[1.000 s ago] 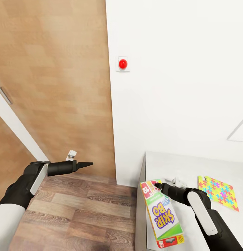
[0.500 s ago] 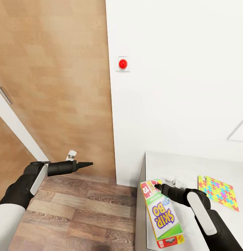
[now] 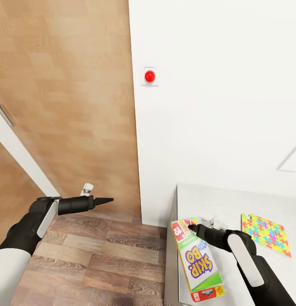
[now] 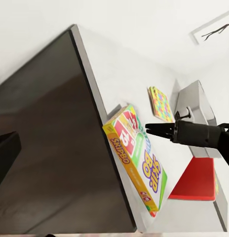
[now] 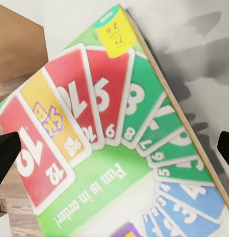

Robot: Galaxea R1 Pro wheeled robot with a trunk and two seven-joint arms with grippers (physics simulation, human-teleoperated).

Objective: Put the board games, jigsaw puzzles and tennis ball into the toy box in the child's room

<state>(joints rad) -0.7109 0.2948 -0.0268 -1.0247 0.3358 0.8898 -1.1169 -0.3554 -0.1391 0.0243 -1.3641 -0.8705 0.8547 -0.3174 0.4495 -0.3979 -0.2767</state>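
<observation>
white wall (image 3: 216, 106) | table (image 3: 199, 199): skip-bo box (image 3: 197, 259) overhangs edge | right hand (image 3: 191, 228) released

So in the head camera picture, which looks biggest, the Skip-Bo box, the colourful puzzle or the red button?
From largest to smallest, as they look in the head view:
1. Skip-Bo box
2. jigsaw puzzle
3. red button

The button sits farther away on the wall, so its real size may be bigger than it looks.

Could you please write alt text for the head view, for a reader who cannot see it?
The right gripper hovers over the far end of a Skip-Bo box lying along the left edge of a pale table, with a jigsaw puzzle further right. The left gripper points out over wood flooring, below a red wall button.
</observation>
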